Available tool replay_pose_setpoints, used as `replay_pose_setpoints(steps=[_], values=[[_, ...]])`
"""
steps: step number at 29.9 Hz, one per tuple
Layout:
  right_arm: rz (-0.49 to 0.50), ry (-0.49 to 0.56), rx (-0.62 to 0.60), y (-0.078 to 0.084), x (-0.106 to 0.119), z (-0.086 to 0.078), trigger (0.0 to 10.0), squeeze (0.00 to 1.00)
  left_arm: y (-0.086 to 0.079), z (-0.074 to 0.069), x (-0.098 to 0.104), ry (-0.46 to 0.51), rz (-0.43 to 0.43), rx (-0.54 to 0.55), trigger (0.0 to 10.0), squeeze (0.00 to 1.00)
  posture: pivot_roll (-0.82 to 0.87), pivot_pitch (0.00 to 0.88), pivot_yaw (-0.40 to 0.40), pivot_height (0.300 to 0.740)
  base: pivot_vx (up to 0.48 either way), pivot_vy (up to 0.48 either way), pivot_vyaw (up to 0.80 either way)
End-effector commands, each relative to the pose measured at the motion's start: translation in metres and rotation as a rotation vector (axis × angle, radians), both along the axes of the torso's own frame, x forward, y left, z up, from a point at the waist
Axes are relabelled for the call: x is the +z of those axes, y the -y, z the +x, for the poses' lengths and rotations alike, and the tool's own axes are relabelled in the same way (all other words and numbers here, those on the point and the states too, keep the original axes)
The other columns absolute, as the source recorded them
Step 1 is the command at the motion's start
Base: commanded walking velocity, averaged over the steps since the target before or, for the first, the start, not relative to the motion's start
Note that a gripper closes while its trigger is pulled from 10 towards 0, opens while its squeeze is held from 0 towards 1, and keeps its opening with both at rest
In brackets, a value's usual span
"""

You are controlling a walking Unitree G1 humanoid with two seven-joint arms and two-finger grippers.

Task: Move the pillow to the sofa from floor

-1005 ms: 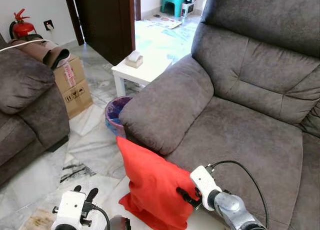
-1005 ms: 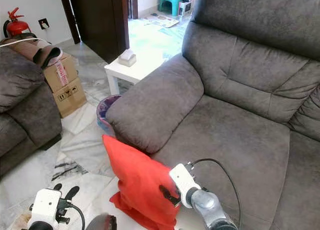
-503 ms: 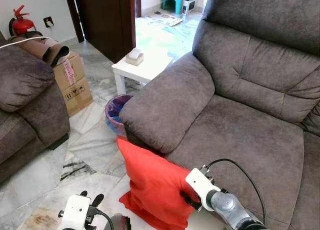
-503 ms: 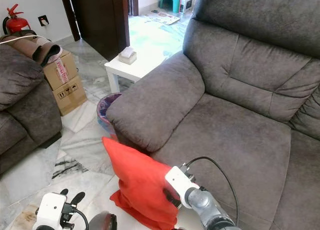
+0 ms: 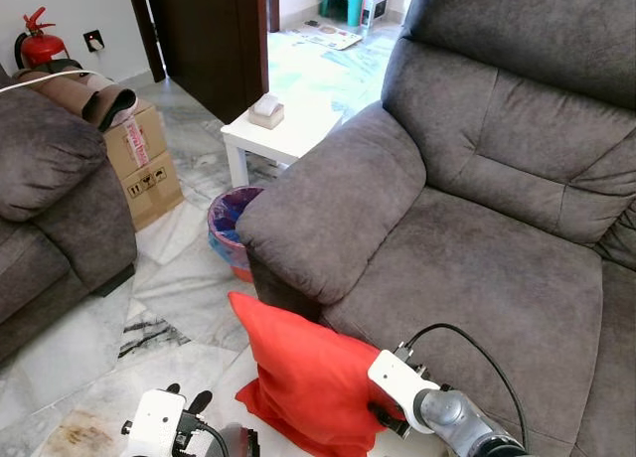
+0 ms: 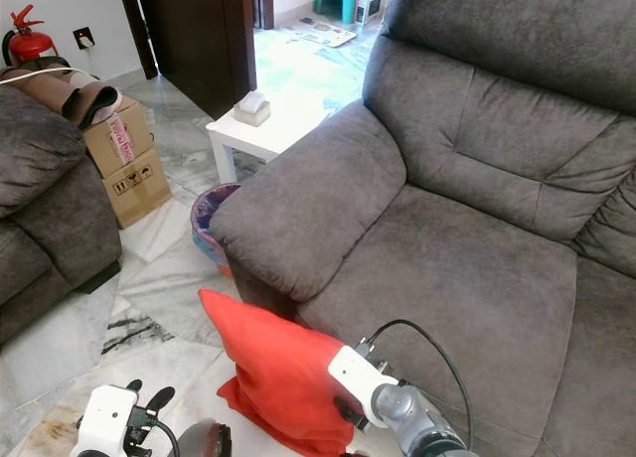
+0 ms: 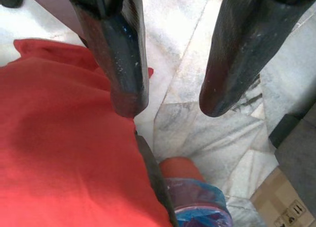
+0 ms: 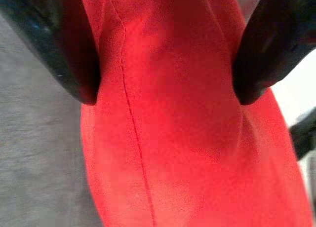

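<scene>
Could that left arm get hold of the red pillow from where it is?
Probably yes: the left gripper hangs open right beside the red pillow, bare floor between its fingers and nothing in the way.

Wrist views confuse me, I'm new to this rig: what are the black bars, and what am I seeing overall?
The black bars are each gripper's two fingers, filmed from its wrist. The wide pictures come from the robot's head, looking down. A red pillow stands on the marble floor, leaning against the grey sofa. The right gripper has its fingers on either side of the pillow's edge, pressing the fabric. The left gripper is open, empty, low beside the pillow. A wastebasket and a small white table stand farther back.
</scene>
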State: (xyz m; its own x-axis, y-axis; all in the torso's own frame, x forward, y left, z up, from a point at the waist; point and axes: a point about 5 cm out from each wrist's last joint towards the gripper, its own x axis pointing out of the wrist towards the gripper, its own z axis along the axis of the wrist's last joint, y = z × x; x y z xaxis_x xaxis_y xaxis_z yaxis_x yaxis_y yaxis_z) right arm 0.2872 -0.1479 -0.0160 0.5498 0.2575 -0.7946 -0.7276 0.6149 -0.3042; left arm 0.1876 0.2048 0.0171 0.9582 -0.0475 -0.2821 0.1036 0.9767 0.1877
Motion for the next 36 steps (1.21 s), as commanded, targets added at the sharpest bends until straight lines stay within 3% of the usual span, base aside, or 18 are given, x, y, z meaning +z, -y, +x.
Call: replay_pose_setpoints(steps=[1, 36], values=[[0.008, -0.067, -0.004, 0.0003, -0.0098, -0.0114, 0.0, 0.00, 0.0017, -0.0043, -0.0025, -0.022, -0.016, -0.003, 10.0, 0.00, 0.26, 0.156, -0.072, 0.637, 0.000, 0.000, 0.00], [0.086, -0.041, -0.052, -0.0029, -0.0089, -0.0109, 0.0, 0.00, 0.0010, 0.0010, -0.0005, -0.009, 0.008, -0.013, 10.0, 0.00, 0.26, 0.147, -0.071, 0.637, 0.000, 0.000, 0.00]])
